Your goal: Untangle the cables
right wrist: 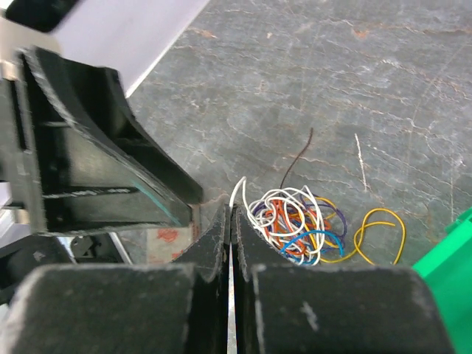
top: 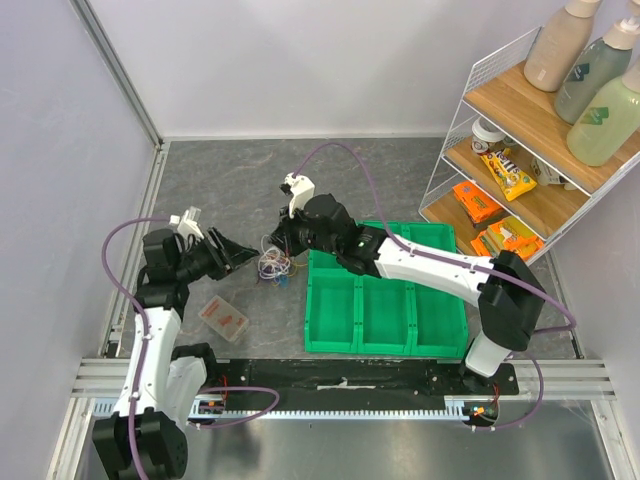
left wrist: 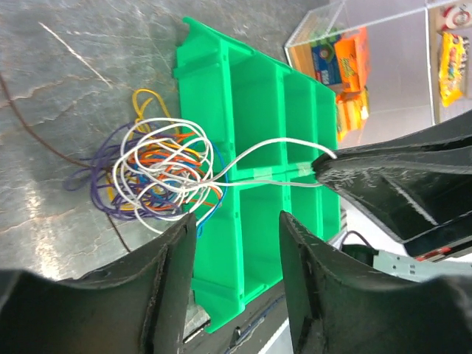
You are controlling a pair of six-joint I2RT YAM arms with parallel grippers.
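The cables (top: 272, 266) lie in a small tangled bundle on the grey table, just left of the green bin; purple, white, orange, blue and yellow loops show in the left wrist view (left wrist: 155, 173) and the right wrist view (right wrist: 299, 221). My right gripper (right wrist: 231, 210) is shut on a white wire that runs out of the bundle, and it shows from the side in the left wrist view (left wrist: 324, 164). My left gripper (left wrist: 237, 221) is open and empty, just left of the bundle (top: 240, 258). A yellow loop (right wrist: 380, 232) and a dark wire (right wrist: 299, 158) stick out of the bundle.
A green bin (top: 385, 300) with several compartments stands right of the bundle. A small clear box (top: 224, 317) with orange contents lies at the near left. A wire shelf (top: 520, 150) with snacks and bottles stands at the right. Walls close the left and far sides.
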